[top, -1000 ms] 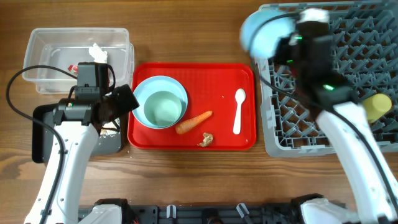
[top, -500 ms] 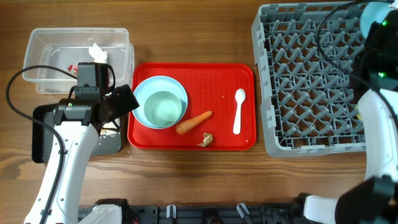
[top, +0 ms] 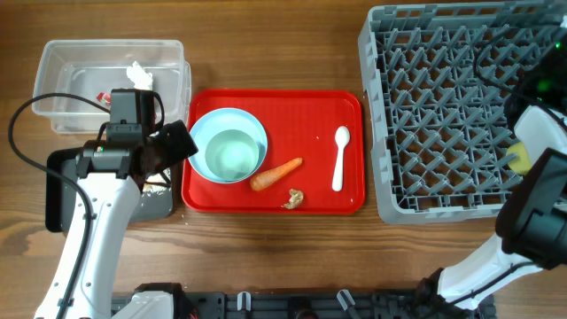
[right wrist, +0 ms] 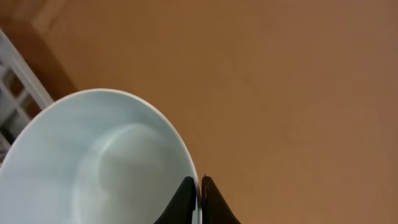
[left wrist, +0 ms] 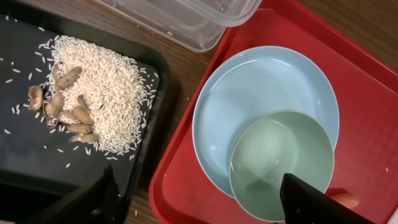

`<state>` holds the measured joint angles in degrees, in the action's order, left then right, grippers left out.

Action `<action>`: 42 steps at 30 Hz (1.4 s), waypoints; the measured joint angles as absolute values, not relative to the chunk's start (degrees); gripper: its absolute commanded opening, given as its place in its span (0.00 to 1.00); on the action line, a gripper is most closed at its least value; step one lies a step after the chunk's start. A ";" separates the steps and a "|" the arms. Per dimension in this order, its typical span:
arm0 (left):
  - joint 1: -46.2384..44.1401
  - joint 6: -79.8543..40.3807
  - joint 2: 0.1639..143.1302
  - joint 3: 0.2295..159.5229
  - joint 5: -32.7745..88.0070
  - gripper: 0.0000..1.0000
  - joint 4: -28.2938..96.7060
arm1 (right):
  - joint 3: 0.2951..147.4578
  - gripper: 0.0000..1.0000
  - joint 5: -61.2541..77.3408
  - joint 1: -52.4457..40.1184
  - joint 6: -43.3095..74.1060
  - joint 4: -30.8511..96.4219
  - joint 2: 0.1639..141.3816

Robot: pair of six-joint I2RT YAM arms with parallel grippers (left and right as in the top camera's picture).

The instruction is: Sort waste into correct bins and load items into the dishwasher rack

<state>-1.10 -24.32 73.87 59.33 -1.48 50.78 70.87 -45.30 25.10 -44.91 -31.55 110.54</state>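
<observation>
Pale blue bowl (right wrist: 93, 168), pinched at its rim by the right gripper (right wrist: 199, 186), fingers clamped on the thin wall. Mostly plain brown shows behind it, and the overhead view does not show it, the arm lying off the right edge of the bench beyond the rack (top: 443, 106). Hazard: a rim-only hold may let the bowl pivot or slip, and a release out here would likely miss the rack, where the cup (top: 521, 159) lies at the right side. Left gripper (left wrist: 205, 202), fingers apart and empty, hangs near the left edge between black tray (left wrist: 37, 155) and plate (left wrist: 217, 106); descending, a finger could strike the second bowl (left wrist: 283, 165) or scatter rice (left wrist: 99, 93). Carrot (top: 275, 174), spoon (top: 340, 158) and lump (top: 293, 198) lie on the red tray (top: 319, 115), mid-bench
</observation>
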 measured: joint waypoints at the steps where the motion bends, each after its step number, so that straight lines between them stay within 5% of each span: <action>1: -1.10 -24.32 73.87 59.33 -1.48 0.85 50.76 | 70.87 0.07 -45.30 25.23 -45.12 -31.59 111.24; 9: -1.10 -24.32 73.87 59.33 -1.48 0.85 50.63 | 71.07 0.08 -46.78 25.08 -45.19 -30.17 113.82; 13: -1.10 -24.32 73.87 59.33 -1.48 0.85 50.59 | 71.09 0.25 -47.16 23.77 -44.80 -29.19 113.82; 18: -1.10 -24.32 73.87 59.33 -1.48 0.85 50.57 | 71.09 0.31 -47.05 19.62 -44.42 -24.93 113.82; 24: -1.10 -24.32 73.87 59.33 -1.48 0.85 50.13 | 71.09 0.56 -46.76 17.32 -41.65 -19.27 114.59; 36: -1.10 -24.32 73.87 59.33 -1.48 0.85 50.11 | 70.98 0.72 -26.06 15.22 -24.18 3.42 103.96; 42: -1.10 -24.34 73.87 59.33 -1.48 0.90 50.11 | 71.02 0.65 -13.32 12.67 -16.05 15.59 90.39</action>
<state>-1.10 -24.34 73.87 59.33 -1.48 50.11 71.02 -13.32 12.67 -16.05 15.59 90.39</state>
